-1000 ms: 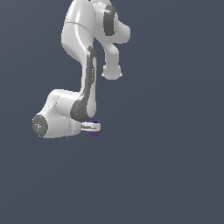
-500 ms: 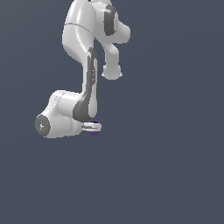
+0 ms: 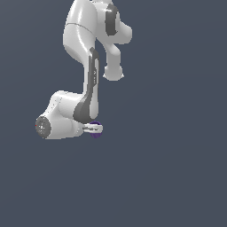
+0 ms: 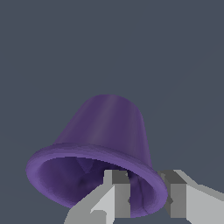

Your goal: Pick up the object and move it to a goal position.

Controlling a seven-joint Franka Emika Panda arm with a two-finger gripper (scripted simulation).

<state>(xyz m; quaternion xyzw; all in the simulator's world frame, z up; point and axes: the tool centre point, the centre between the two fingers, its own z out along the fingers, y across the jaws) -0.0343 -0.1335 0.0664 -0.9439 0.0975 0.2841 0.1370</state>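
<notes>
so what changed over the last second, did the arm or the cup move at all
Almost nothing. The gripper and the purple cup sit at the same spot in the exterior view, with the arm in the same pose. One finger reaches inside the cup's rim, one outside.

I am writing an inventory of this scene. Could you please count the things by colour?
Purple: 1, the cup, its rim between the gripper fingers.
White and grey: 1, the robot arm.
Total: 2.
</notes>
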